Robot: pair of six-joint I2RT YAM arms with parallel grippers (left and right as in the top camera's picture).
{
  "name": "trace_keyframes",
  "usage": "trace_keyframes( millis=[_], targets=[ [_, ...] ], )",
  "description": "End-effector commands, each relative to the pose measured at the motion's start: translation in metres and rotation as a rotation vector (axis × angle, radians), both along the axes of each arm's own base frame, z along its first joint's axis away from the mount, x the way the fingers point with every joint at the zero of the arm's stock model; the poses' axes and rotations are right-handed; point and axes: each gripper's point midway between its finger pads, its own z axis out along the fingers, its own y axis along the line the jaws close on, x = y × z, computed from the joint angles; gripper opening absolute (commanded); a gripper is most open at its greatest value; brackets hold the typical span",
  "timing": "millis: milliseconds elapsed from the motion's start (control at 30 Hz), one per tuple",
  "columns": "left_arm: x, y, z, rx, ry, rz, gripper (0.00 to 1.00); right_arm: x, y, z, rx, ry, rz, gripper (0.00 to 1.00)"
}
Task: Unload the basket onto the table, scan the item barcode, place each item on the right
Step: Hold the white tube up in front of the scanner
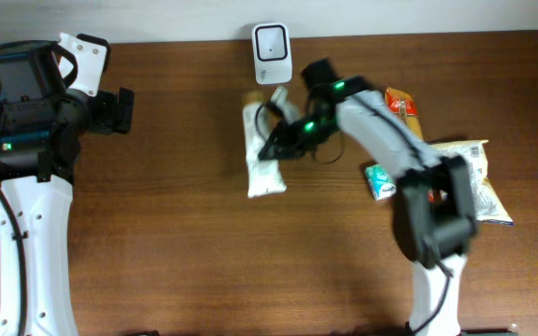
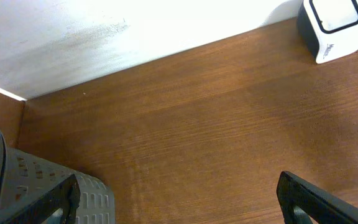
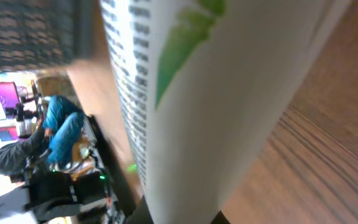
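We have the right gripper (image 1: 284,140) closed down tight on the white pouch (image 1: 262,159). The pouch is held above the table (image 1: 176,243) at upper centre of the overhead view, just below the scanner (image 1: 272,51) that stands at the back edge. The pouch's top end is near the scanner's base, though we cannot tell whether they touch. In the right wrist view the pouch fills the frame, with small print and a green mark toward the lens, so we judge the pinch sits on a thin edge of the pack. No barcode is plain to us in any view, as the print is too blurred to read. The step in hand, as we read it, is to show the raised pouch to the scanner's window. To do it well we should keep it clear of the wood while turning it and pinch firmly, since a limp pack is likely to droop. We should then roll the wrist slowly so each face meets the window squarely, not tilted away. The left gripper (image 1: 120,110), at upper left, stands spread wide and holds nothing. The orange packet (image 1: 403,101), teal box (image 1: 379,180) and crinkled bag (image 1: 479,173) at right lie well apart from the pouch.
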Motion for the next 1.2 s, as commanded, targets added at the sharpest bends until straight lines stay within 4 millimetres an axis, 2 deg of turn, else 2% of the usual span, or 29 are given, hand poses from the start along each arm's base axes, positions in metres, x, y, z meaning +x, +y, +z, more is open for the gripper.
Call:
trace_keyframes(
  millis=[0,33,100,367,467,567,600,667,767,800,833,900,933,1000,1067,1133,1167],
  targets=[
    [-0.001,-0.001,0.009,0.004,-0.023,-0.01,0.99,-0.008,-0.018,0.13,0.172,-0.313,0.021,0.04],
    [-0.001,-0.001,0.009,0.004,-0.023,-0.01,0.99,-0.013,-0.022,0.149,0.185,-0.364,0.02,0.04],
    [-0.001,-0.001,0.009,0.004,-0.023,-0.01,0.99,-0.022,-0.025,0.169,0.199,-0.414,0.023,0.04],
    [-0.001,-0.001,0.009,0.004,-0.023,-0.01,0.99,-0.022,-0.026,0.17,0.188,-0.408,0.011,0.04],
    [-0.001,-0.001,0.009,0.004,-0.023,-0.01,0.99,0.005,-0.043,0.168,0.001,-0.445,-0.128,0.04],
    [-0.001,-0.001,0.009,0.004,-0.023,-0.01,0.99,0.055,-0.091,0.183,-0.409,-0.677,-0.363,0.04],
    [-0.001,-0.001,0.009,0.004,-0.023,-0.011,0.99,0.072,-0.109,0.183,-0.588,-0.757,-0.437,0.04],
    [-0.001,-0.001,0.009,0.004,-0.023,-0.011,0.99,0.105,-0.131,0.177,-0.897,-0.934,-0.481,0.04],
    [-0.001,-0.001,0.009,0.004,-0.023,-0.01,0.99,0.172,-0.134,0.16,-1.214,-1.183,-0.429,0.04],
    [-0.001,-0.001,0.009,0.004,-0.023,-0.01,0.99,0.186,-0.13,0.148,-1.262,-1.22,-0.373,0.04],
    [-0.001,-0.001,0.009,0.004,-0.023,-0.01,0.99,0.207,-0.126,0.127,-1.342,-1.271,-0.305,0.04],
    [-0.001,-0.001,0.009,0.004,-0.023,-0.01,0.99,0.236,-0.127,0.109,-1.473,-1.353,-0.324,0.04],
    [-0.001,-0.001,0.009,0.004,-0.023,-0.01,0.99,0.246,-0.123,0.099,-1.491,-1.383,-0.307,0.04],
    [-0.001,-0.001,0.009,0.004,-0.023,-0.01,0.99,0.259,-0.115,0.066,-1.541,-1.412,-0.191,0.04],
    [-0.001,-0.001,0.009,0.004,-0.023,-0.01,0.99,0.262,-0.113,0.035,-1.554,-1.388,-0.132,0.04],
    [-0.001,-0.001,0.009,0.004,-0.023,-0.01,0.99,0.264,-0.109,0.013,-1.54,-1.381,-0.095,0.04],
    [-0.001,-0.001,0.009,0.004,-0.023,-0.01,0.99,0.265,-0.107,0.008,-1.528,-1.382,-0.082,0.04]
  ],
)
